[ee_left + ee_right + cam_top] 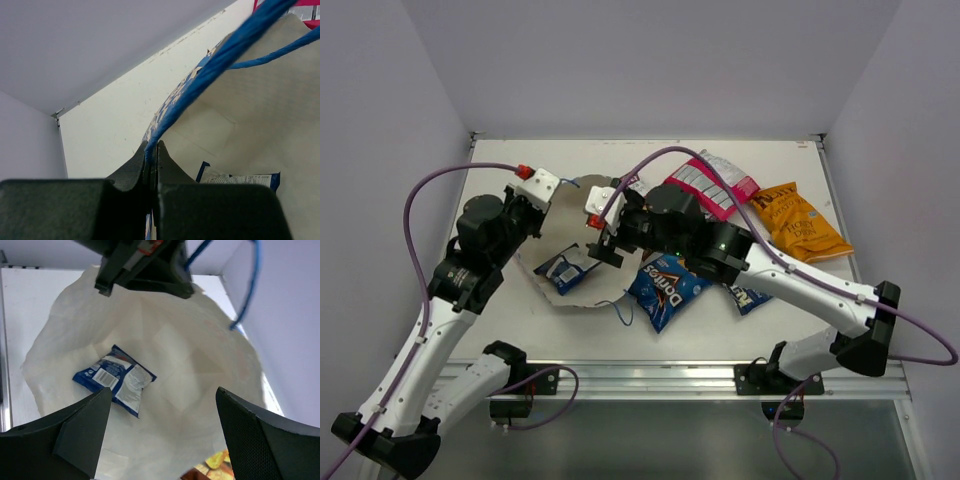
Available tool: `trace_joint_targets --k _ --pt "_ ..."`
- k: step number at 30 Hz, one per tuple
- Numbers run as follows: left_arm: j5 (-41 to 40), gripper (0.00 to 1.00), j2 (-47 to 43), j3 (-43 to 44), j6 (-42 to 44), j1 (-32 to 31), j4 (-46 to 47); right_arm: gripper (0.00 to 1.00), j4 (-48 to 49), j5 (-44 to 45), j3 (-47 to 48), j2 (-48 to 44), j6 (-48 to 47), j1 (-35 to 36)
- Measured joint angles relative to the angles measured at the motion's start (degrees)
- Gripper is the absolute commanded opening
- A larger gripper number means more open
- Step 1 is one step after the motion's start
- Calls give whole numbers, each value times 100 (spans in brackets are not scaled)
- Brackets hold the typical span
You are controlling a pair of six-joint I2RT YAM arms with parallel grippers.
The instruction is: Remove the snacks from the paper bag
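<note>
The paper bag (542,262) lies with its mouth held open. My left gripper (558,190) is shut on its blue string handle (210,65), the fingertips (151,145) pinching the string. My right gripper (605,248) is open and empty, hovering in the bag's mouth (164,392). A small blue-white packet (115,377) lies inside the bag (190,355), just beyond my right gripper's left finger; it also shows in the top view (565,270) and the left wrist view (240,179). A yellow-brown chip packet (215,467) peeks in below the right gripper.
Outside the bag lie the blue Doritos (665,287), the pink-white striped packet (712,185), the orange-yellow chips (798,222) and a dark blue packet (750,297) partly under my right arm. White walls border the table at the back and sides.
</note>
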Motion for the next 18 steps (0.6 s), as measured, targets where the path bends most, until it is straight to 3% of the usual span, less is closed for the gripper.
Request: trace_joint_targets --k 18 --pt "188 0 9 -79 -15 0 13 93 616 -752 -841 1875 -1150 0"
